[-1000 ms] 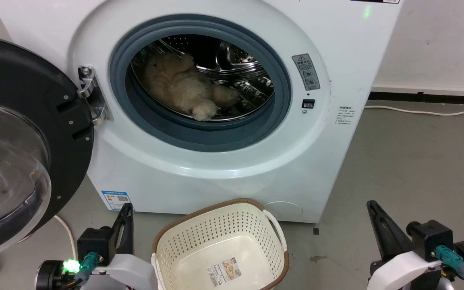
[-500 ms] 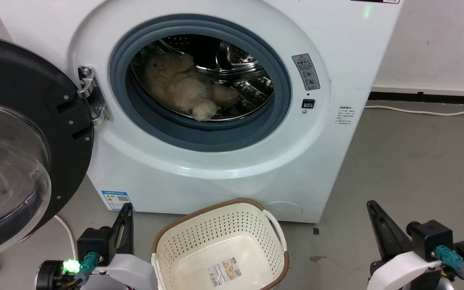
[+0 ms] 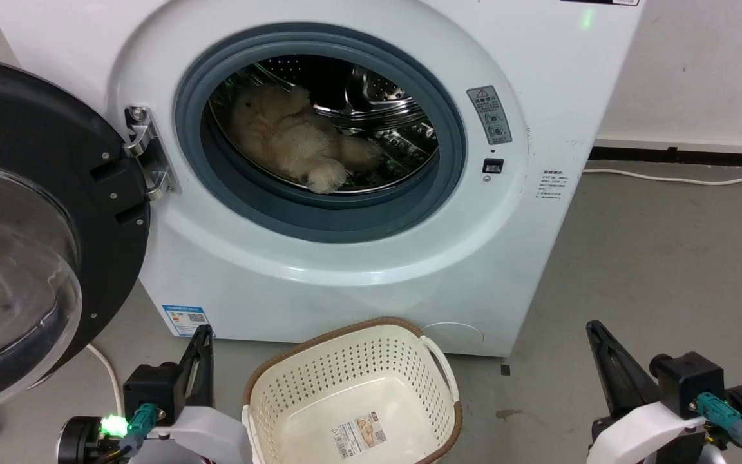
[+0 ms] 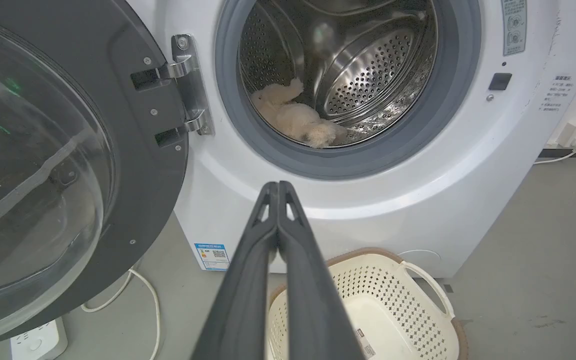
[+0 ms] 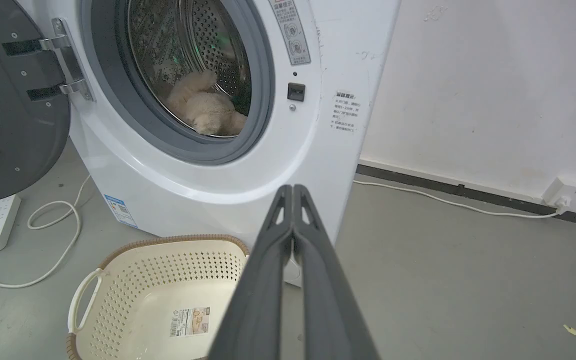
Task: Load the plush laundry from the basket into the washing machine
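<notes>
**White washer (image 3: 358, 283), plush inside**

The basket (image 3: 345, 332) sits at its foot. The plush (image 3: 287, 138) lies in the drum (image 3: 384, 96), paw at its front lip, up ahead of the nearer left gripper (image 3: 203, 335). It and right gripper (image 3: 596, 332): fingers together, empty.

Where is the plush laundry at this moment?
In the head view the plush laundry lies inside the washing machine, low at the left of the drum, behind the grey ring.
</notes>
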You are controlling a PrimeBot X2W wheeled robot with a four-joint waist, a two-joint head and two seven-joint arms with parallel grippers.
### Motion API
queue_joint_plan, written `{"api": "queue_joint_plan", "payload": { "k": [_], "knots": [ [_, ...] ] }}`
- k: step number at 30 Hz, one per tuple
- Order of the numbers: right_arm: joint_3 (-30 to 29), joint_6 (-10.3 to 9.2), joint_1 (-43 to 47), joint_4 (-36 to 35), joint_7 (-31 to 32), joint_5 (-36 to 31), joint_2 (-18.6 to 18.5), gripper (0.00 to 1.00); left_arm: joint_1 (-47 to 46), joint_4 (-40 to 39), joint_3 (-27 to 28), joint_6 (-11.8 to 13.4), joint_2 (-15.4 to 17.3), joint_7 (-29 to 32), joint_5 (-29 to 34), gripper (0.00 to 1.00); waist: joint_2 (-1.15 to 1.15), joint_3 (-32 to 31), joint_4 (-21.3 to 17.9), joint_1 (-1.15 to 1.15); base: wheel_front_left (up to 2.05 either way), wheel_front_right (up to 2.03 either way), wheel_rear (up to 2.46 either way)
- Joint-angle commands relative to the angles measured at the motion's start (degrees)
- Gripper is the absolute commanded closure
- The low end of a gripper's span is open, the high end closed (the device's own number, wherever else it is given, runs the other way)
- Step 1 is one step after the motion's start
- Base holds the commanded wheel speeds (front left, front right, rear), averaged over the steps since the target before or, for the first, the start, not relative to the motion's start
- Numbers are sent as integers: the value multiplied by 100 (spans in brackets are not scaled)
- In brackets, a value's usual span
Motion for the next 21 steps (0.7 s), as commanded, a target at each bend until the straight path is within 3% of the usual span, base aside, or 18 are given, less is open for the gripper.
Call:
{"api": "queue_joint_plan", "payload": {
  "k": [1,21],
  "knots": [
    [-1,3,-68,10,3,-43,-9,100,-87,-7,16,-25,-2,2,15,100,0,0,0,-1,0,0,0],
    [-1,3,-68,10,3,-43,-9,100,-87,-7,16,-25,-2,2,15,100,0,0,0,-1,0,0,0]
  ]
}}
